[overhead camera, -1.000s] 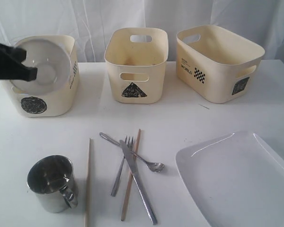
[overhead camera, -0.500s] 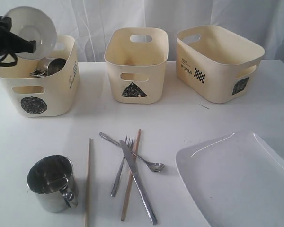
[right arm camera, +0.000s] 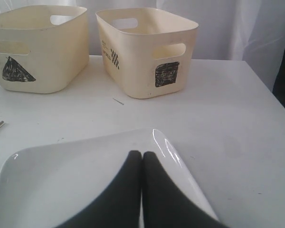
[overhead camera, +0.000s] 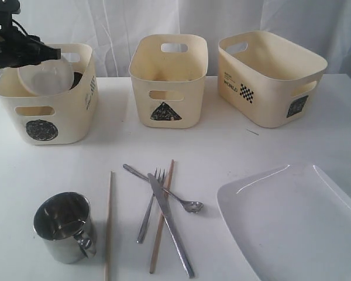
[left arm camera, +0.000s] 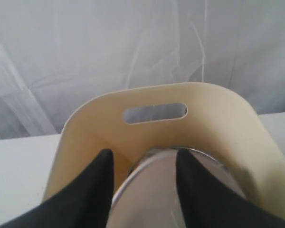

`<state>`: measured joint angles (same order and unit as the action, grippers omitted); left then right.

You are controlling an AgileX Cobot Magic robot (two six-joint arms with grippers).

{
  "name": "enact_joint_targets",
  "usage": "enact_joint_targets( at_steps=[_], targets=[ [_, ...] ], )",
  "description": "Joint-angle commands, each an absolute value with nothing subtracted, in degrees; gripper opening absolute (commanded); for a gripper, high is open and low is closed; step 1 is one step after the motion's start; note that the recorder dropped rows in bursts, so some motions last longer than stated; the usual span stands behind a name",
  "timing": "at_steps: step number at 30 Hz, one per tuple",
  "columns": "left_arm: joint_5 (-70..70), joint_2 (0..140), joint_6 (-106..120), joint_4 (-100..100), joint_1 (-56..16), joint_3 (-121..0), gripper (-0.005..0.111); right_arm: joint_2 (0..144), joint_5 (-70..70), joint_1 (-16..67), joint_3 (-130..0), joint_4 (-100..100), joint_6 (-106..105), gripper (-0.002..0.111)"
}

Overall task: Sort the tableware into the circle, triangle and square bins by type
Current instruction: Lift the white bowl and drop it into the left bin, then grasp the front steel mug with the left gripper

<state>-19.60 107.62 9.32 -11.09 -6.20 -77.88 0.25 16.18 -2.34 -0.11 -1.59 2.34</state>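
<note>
My left gripper (overhead camera: 54,54) hangs over the circle bin (overhead camera: 44,120), its fingers spread open. The white bowl (overhead camera: 45,79) lies tilted inside that bin, under and between the fingers (left arm camera: 102,166), which stand apart around it (left arm camera: 156,190). The second mug and the steel bowl are hidden. On the table lie a steel mug (overhead camera: 63,227), two chopsticks (overhead camera: 109,222) (overhead camera: 162,213), and a crossed spoon (overhead camera: 164,188), fork (overhead camera: 148,211) and knife (overhead camera: 171,225). My right gripper (right arm camera: 142,153) is shut and empty above the big white plate (right arm camera: 61,180), front right (overhead camera: 292,222).
The triangle bin (overhead camera: 168,82) stands at the back middle and the square bin (overhead camera: 269,76) at the back right, neither showing any contents. A white curtain hangs behind the bins. The plate overhangs the front right of the exterior view.
The white bowl was lifted tilted above the circle bin, then came down into it, covering the steel ware. The left gripper has moved right over the bin. Nothing else has moved.
</note>
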Motion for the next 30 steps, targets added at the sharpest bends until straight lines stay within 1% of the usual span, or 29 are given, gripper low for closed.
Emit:
enact_joint_targets(
  at_steps=[1,3,5,7,9,10,12,15,19,24,30],
  targets=[
    [-9.33,106.10,7.70,-11.13,-5.85,-79.49,0.057,0.00,16.21,-2.65,0.00,-1.94,2.20,0.000],
    [-5.79,102.61,7.79,-9.36,-5.85,-79.52,0.056,0.00,16.21,-2.65,0.00,-1.94,2.20,0.000],
    [1.26,97.27,9.25,-8.98,-5.85,-79.52,0.056,0.00,16.21,-2.65,0.00,-1.94,2.20,0.000],
    [13.14,90.89,9.24,-8.87,-5.85,-79.52,0.056,0.00,16.21,-2.65,0.00,-1.94,2.20,0.000],
    [27.87,86.59,9.24,-8.87,-5.85,-79.52,0.056,0.00,16.21,-2.65,0.00,-1.94,2.20,0.000],
    [38.62,85.57,9.94,-8.87,-5.85,-79.52,0.056,0.00,16.21,-2.65,0.00,-1.94,2.20,0.000],
    [49.45,85.32,10.44,-8.87,-5.85,-78.86,0.056,0.00,16.21,-2.65,0.00,-1.94,2.20,0.000],
    [57.74,85.44,11.74,-11.11,-5.96,-74.82,0.056,0.00,16.21,-2.65,0.00,-1.94,2.20,0.000],
    [59.31,85.44,16.69,-19.40,-5.96,-68.07,0.056,0.00,16.21,-2.65,0.00,-1.94,2.20,0.000],
    [54.85,85.44,29.46,-31.02,-5.96,-59.33,0.056,0.00,16.21,-2.65,0.00,-1.94,2.20,0.000],
    [45.59,85.44,38.78,-30.89,-5.96,-50.92,0.056,0.00,16.21,-2.65,0.00,-1.94,2.20,0.000]
  ],
)
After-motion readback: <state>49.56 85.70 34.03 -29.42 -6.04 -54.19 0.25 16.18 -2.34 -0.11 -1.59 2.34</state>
